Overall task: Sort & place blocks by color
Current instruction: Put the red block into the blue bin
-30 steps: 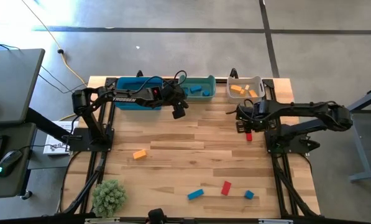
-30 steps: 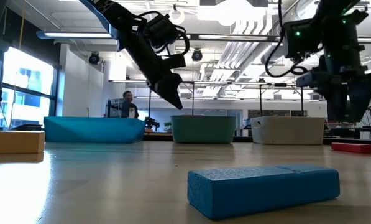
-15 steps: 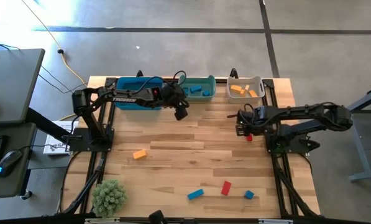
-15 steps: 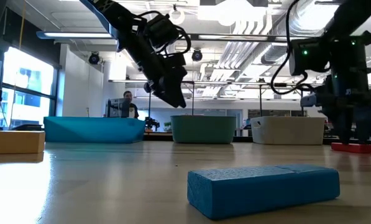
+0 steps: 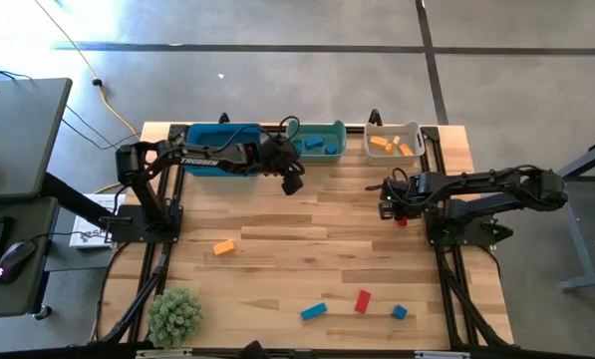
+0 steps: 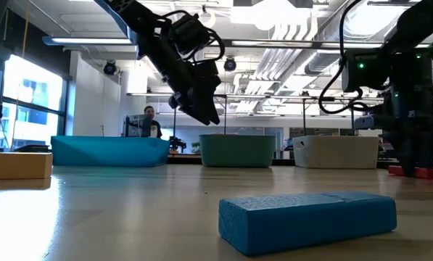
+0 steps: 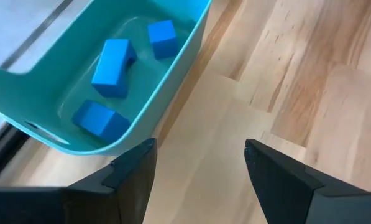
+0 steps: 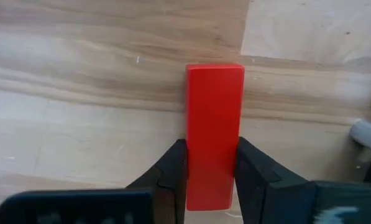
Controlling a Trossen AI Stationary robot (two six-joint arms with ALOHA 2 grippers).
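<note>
Pretty bright overall; window (image 6: 27, 101) glare washes the low view's left, ceiling lights (image 6: 274, 32) glow, nearest blue block (image 6: 307, 217) looks soft.

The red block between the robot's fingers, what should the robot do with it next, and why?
Probably lift it straight up. The right gripper is down at the wooden table, its fingers pressed against both sides of the long red block, which seems to lie flat on the wood. The left gripper hangs open and empty beside the teal bin.

Robotics lab or open workshop: polished concrete floor (image 5: 277, 80) surrounding the wooden surface (image 5: 307, 249), exposed ceiling ducts (image 6: 289, 43) running overhead, desk with mouse (image 5: 16, 256) sitting at frame left.
</note>
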